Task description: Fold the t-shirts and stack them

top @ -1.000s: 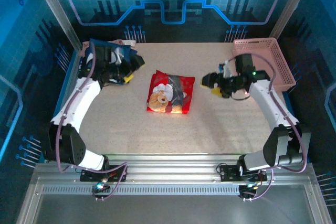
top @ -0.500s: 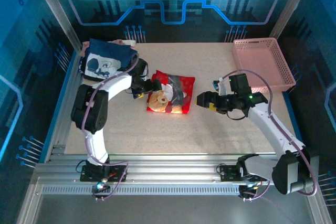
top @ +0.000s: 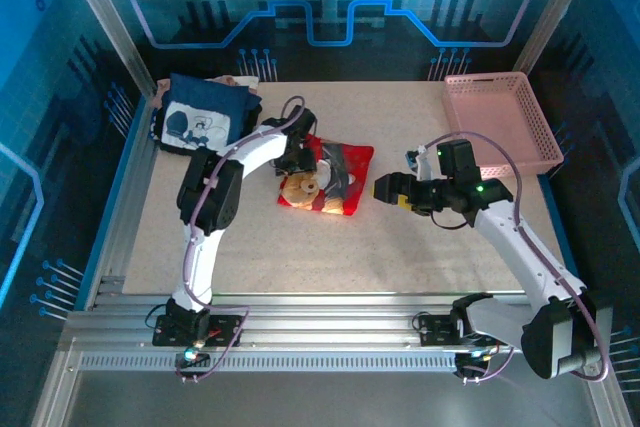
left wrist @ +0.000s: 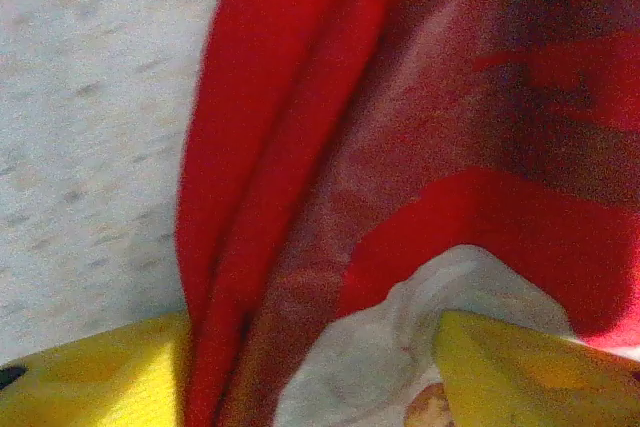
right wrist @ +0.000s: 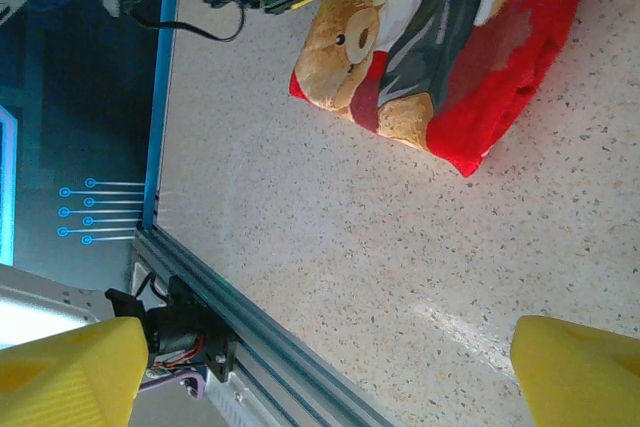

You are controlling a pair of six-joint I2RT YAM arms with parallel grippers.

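Observation:
The red t-shirt [top: 335, 179] with the teddy-bear print lies folded at the middle of the table [top: 300, 247]. My left gripper [top: 298, 155] is at its upper left edge. In the left wrist view the yellow fingers [left wrist: 90, 382] stand on either side of a bunched fold of the red t-shirt [left wrist: 330, 147], and my left gripper [left wrist: 312, 352] is closing on it. The navy t-shirt [top: 203, 119] lies folded at the back left corner. My right gripper [top: 386, 190] hovers open just right of the red t-shirt [right wrist: 440, 57], with nothing between its fingers [right wrist: 70, 367].
A pink lattice basket [top: 500, 117] stands at the back right. The metal frame rail [right wrist: 250, 347] runs along the table's near edge. Bare tabletop lies in front of the red shirt.
My left arm swung from the navy shirt at the back left over to the red shirt and its jaws began closing on the cloth. The right gripper moved nearer and slightly lower.

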